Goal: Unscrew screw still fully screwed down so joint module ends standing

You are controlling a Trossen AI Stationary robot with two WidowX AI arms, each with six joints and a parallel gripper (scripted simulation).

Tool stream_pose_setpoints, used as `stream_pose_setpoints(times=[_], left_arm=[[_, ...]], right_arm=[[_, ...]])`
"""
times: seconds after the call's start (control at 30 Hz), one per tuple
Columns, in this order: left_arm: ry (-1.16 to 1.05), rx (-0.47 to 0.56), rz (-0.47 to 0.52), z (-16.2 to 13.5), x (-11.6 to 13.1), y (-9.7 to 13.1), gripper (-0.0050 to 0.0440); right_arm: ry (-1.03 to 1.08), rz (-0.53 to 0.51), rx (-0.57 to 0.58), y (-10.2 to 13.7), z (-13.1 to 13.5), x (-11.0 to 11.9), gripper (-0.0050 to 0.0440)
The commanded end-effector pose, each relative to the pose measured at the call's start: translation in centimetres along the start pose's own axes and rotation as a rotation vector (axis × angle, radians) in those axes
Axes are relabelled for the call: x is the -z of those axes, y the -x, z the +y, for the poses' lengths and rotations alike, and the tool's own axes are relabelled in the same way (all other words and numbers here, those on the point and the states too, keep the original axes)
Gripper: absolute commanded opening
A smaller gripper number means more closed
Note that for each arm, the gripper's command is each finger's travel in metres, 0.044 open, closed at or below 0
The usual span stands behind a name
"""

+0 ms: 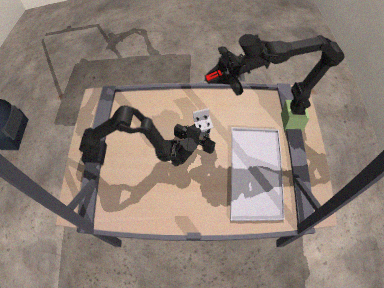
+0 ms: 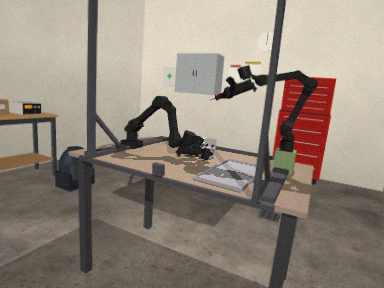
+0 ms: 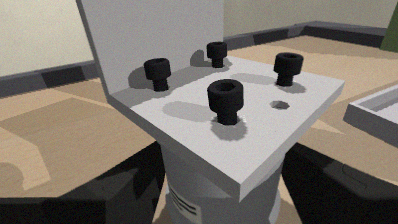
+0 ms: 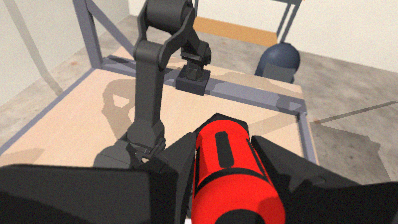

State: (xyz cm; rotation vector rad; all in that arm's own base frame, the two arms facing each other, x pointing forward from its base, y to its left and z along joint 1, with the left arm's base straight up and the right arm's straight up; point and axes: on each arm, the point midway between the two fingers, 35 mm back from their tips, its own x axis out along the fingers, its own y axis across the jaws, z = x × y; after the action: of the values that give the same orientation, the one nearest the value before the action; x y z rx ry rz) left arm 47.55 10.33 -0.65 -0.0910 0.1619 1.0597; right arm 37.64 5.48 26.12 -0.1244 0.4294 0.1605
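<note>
The white L-shaped bracket [image 1: 202, 114] [image 2: 211, 142] [image 3: 165, 30] sits on the upright grey joint module [image 3: 200, 176]. In the left wrist view its plate bears a front screw [image 3: 226, 96], a left screw [image 3: 157, 70], a back screw [image 3: 217, 51] and a right screw [image 3: 288, 64]; each head stands raised with shank showing. A small hole [image 3: 280, 105] is empty. My left gripper [image 1: 201, 137] [image 3: 220, 146] is shut on the joint module, below the plate. My right gripper [image 1: 220, 74] [image 4: 223, 141] is shut on the red screwdriver [image 1: 213, 76] [image 2: 217, 97] [image 4: 225, 160], high beyond the table's back edge, away from the screws.
A shallow grey-white tray [image 1: 256, 200] [image 2: 220, 182] [image 3: 370, 120] lies beside the module on the table. A green block [image 1: 295, 117] [image 2: 284, 161] stands at the right arm's base. Dark frame posts [image 2: 92, 65] rise at the table's edges.
</note>
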Motion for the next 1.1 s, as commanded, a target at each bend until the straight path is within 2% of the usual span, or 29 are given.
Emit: stream_pose_setpoints(times=[0.0, 0.37, 0.53, 0.93, 1.07], left_arm=[[0.025, 0.001, -0.013, -0.3, -1.1, -0.2, 0.0245], [0.025, 0.001, -0.013, -0.3, -1.1, -0.2, 0.0245], [0.025, 0.001, -0.013, -0.3, -1.1, -0.2, 0.0245], [0.025, 0.001, -0.013, -0.3, -1.1, -0.2, 0.0245], [0.025, 0.001, -0.013, -0.3, -1.1, -0.2, 0.0245]], right_arm=[[0.0, -0.068, 0.0, 1.2, 0.0, -1.3, 0.013], [-0.001, -0.275, 0.018, 4.7, -0.1, -2.5, 0.013], [-0.001, -0.275, 0.018, 4.7, -0.1, -2.5, 0.013], [-0.001, -0.5, 0.039, 8.9, -0.2, -3.1, 0.013], [-0.001, -0.5, 0.039, 8.9, -0.2, -3.1, 0.013]])
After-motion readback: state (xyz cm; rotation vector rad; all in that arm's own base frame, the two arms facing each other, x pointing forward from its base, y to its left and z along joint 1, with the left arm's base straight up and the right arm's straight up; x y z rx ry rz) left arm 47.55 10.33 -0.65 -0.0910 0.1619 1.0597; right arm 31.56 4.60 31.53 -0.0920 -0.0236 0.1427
